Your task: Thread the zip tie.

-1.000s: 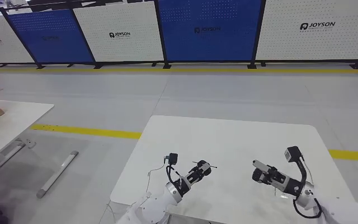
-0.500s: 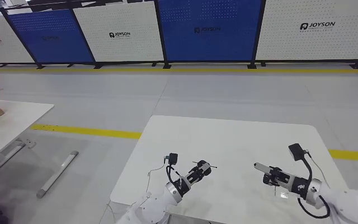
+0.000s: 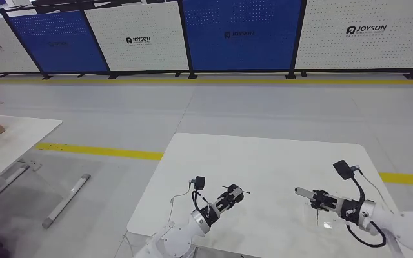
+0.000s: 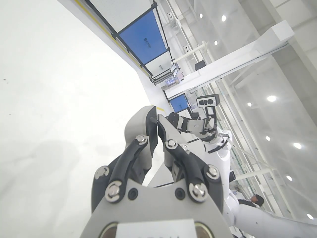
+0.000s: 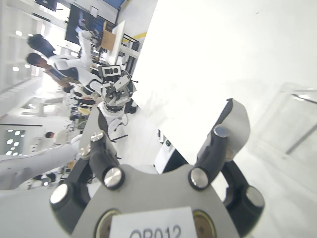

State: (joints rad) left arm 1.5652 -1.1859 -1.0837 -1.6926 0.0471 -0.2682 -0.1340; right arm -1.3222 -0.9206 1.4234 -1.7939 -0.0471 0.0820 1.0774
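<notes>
White tabletop [image 3: 271,161] stands before blue and white pegboard panels [image 3: 242,51]. At near left, the left jaws are pinched tight on a thin black plastic zip tie [image 3: 236,189]. At near right, the right jaws gape wide near a clear plastic tray [image 5: 292,115].
</notes>
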